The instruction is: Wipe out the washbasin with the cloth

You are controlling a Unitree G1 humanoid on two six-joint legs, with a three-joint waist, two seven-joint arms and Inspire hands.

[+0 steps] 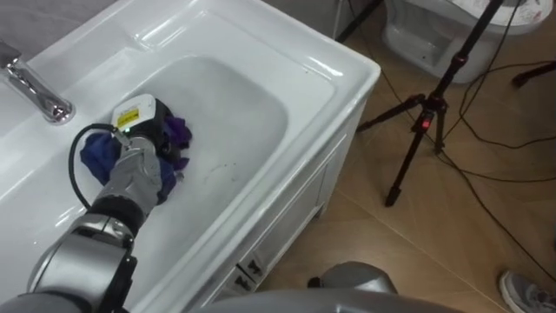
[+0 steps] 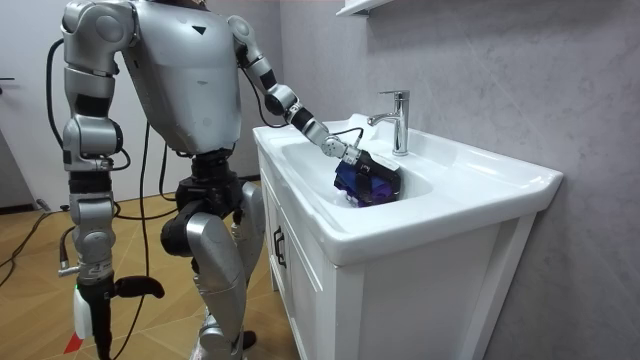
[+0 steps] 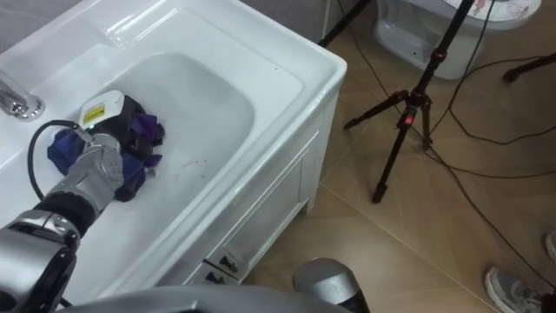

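Observation:
A white basin [image 1: 248, 109] is set in a white vanity [image 2: 420, 250]. A blue and purple cloth [image 1: 98, 154] lies bunched on the left side of the bowl, below the faucet. My left hand [image 1: 149, 129] reaches down into the bowl from the lower left and rests on the cloth, its dark fingers curled into the folds. In the room view I stand at the front of the vanity with my left arm stretched to the cloth [image 2: 352, 182]. My right hand [image 2: 92, 298] hangs at my side near the floor.
A chrome faucet [image 1: 36, 89] stands on the basin's back rim. To the right of the vanity stands a black tripod [image 1: 424, 117] on the wooden floor, with cables around it and a white fixture [image 1: 434, 35] behind it. A person's shoe [image 1: 526, 291] shows at the lower right.

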